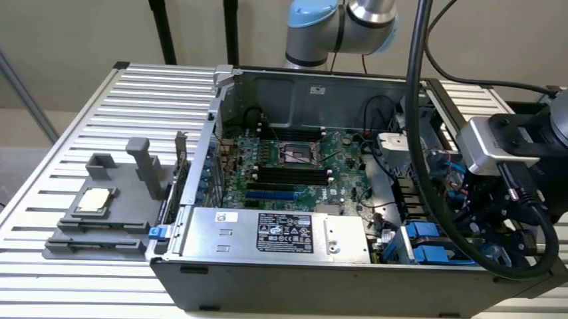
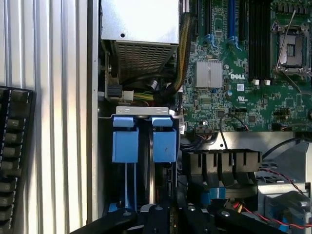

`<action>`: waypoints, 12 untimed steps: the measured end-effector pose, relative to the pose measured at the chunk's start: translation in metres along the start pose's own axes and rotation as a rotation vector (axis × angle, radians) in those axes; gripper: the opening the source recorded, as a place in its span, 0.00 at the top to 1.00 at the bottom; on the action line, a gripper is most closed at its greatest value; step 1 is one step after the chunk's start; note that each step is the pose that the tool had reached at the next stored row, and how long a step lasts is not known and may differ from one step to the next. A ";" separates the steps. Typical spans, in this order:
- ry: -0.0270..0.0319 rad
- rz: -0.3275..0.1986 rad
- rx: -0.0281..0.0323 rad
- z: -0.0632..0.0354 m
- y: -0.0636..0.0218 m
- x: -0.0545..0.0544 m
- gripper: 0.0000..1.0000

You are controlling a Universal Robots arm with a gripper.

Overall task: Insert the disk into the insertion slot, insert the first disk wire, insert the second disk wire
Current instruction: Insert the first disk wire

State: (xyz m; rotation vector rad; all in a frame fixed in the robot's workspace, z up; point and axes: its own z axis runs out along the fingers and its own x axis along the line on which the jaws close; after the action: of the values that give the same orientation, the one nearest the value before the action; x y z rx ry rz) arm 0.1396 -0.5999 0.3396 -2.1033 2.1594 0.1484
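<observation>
The gripper (image 2: pixel 173 220) hangs at the near end of the insertion slot (image 2: pixel 144 111), fingers (image 2: pixel 156 217) drawn together on something thin, most likely a disk wire's connector. The disk (image 2: pixel 164 144) sits in that slot just ahead of them, beside the other blue tray (image 2: pixel 126 141), its long axis seemingly running on toward the power-supply box (image 2: pixel 139 24).

Cable bundles (image 2: pixel 161 87) crowd insertion slot (image 2: pixel 144 111), power supply (image 2: pixel 139 22) adjacent

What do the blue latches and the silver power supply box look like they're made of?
The blue latches look like moulded plastic: uniform matte colour, rounded edges. The power supply box looks like bare sheet metal: silver-grey sheen, perforated vent wall.
</observation>
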 end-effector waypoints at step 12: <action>0.0537 0.021 0.0097 0.0034 0.0002 -0.004 0.84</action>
State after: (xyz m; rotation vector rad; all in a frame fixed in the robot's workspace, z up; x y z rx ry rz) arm 0.1396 -0.5958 0.3368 -2.1037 2.2079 0.0841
